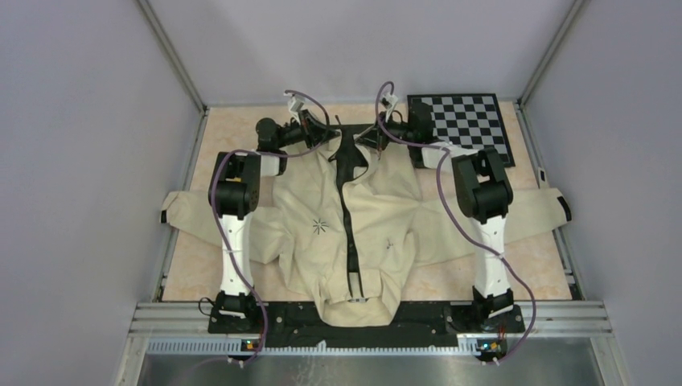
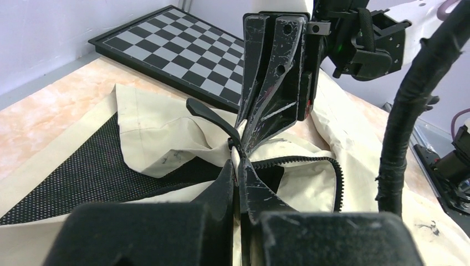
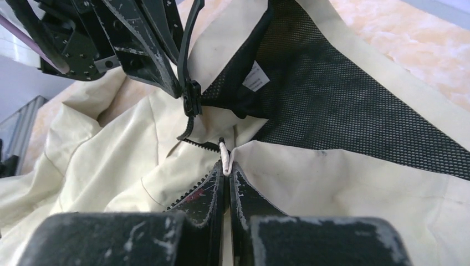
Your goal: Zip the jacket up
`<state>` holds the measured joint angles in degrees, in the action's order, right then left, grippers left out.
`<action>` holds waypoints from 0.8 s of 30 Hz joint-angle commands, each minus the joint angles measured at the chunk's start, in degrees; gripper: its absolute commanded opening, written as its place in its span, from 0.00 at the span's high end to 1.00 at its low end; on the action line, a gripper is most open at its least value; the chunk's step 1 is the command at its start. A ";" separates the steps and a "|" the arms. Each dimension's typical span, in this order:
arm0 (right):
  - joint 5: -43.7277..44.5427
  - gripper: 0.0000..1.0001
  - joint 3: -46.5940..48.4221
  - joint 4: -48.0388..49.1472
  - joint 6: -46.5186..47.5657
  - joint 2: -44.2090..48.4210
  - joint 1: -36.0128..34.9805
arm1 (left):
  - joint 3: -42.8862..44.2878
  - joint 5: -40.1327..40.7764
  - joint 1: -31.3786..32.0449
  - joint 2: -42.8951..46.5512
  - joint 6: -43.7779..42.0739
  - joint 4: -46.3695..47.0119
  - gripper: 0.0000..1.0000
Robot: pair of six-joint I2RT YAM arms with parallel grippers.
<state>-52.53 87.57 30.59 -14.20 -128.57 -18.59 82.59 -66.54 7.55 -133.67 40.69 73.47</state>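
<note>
**Inspector A:** Position of the jacket?

**Inspector B:** The jacket [image 1: 322, 201] lies front up on the bench [image 1: 450, 277], running lengthwise from 6 to 12 o'clock. Its near end sits at 6 o'clock, between the two arm bases. The sleeves [image 1: 189, 213] spread out to 9 and 3 o'clock.

**A:** Markings and fastening?

**B:** A small black starburst logo [image 1: 319, 226] sits just towards 9 o'clock of the centre line. The zipper [image 1: 347, 217] shows as a thin dark line up the middle. Towards 12 o'clock the front parts and black mesh lining [image 3: 343, 100] is exposed, with a small white label [image 3: 255, 77] on it.

**A:** Left hand?

**B:** The left hand [image 2: 238, 172] is at the 12 o'clock end of the jacket, closed. It pinches a cream edge of the jacket beside the zipper teeth.

**A:** Right hand?

**B:** The right hand [image 3: 225, 169] is also closed and clamps a cream edge at the same parted opening. The two hands point at each other, tips close together. A black pull tab [image 2: 210, 115] stands out between them. I cannot tell whether either hand holds it.

**A:** Beyond the hands?

**B:** A checkerboard [image 1: 466, 121] lies flat at 1 o'clock, with its near corner by the right arm.
</note>
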 commanded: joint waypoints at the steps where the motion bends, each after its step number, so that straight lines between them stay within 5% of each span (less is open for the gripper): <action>1: -3.86 1.00 3.33 3.78 -2.13 -1.24 -0.16 | 1.64 -1.95 0.09 -0.46 2.25 4.63 1.00; 24: -6.98 1.00 5.23 4.24 -3.37 -2.77 -0.74 | 4.36 -3.94 0.27 -2.48 5.65 5.28 1.00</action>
<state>-58.37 89.38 33.80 -18.50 -130.80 -18.74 85.08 -69.30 7.60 -136.40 45.65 75.50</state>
